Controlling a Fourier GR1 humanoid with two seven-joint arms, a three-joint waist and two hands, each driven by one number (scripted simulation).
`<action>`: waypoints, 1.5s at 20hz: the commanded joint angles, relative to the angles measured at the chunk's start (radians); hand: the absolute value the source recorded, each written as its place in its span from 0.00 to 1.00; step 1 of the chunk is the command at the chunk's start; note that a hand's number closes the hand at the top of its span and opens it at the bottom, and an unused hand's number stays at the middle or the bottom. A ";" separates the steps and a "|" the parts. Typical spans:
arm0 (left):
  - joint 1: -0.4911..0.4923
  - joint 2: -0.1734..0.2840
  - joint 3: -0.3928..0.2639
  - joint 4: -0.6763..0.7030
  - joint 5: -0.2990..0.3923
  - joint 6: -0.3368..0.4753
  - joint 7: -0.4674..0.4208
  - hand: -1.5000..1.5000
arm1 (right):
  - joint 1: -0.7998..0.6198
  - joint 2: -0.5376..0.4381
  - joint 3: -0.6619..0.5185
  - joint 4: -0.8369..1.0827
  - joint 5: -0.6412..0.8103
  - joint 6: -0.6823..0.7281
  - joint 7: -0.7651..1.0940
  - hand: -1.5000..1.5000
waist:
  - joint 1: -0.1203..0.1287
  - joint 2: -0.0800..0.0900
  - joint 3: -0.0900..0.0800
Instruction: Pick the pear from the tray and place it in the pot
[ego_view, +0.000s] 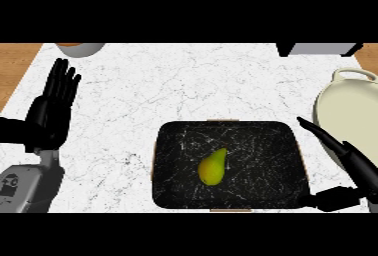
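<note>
A yellow-green pear (212, 167) lies near the middle of a black marbled tray (177, 145) on the white marble counter. The cream pot (345, 107) stands at the right edge, only partly in view, with a handle at its top. My right hand (347, 160) is at the tray's right rim, between tray and pot, fingers straight and pointing up-left, thumb low near the tray's corner; it holds nothing. My left hand (50, 107) rests open at the left, fingers up, far from the tray.
A grey-white bowl-like object (80, 48) with an orange inside shows at the top left edge. A dark and white appliance (319, 48) sits at the top right. Wooden surface borders the counter on both sides.
</note>
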 joint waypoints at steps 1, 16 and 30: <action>-0.050 -0.022 0.012 0.089 -0.024 -0.003 -0.055 0.50 | -0.076 -0.008 0.060 -0.126 0.053 0.038 0.236 0.00 | -0.002 0.003 0.000; 0.010 -0.050 0.016 -0.046 -0.062 -0.026 0.036 0.50 | -0.132 0.247 0.209 -0.010 0.259 0.100 0.456 0.00 | 0.008 0.003 0.002; 0.061 -0.098 0.063 -0.057 -0.110 -0.079 0.006 0.50 | -0.147 0.415 0.183 -0.045 0.446 0.106 0.503 0.00 | 0.004 0.002 0.001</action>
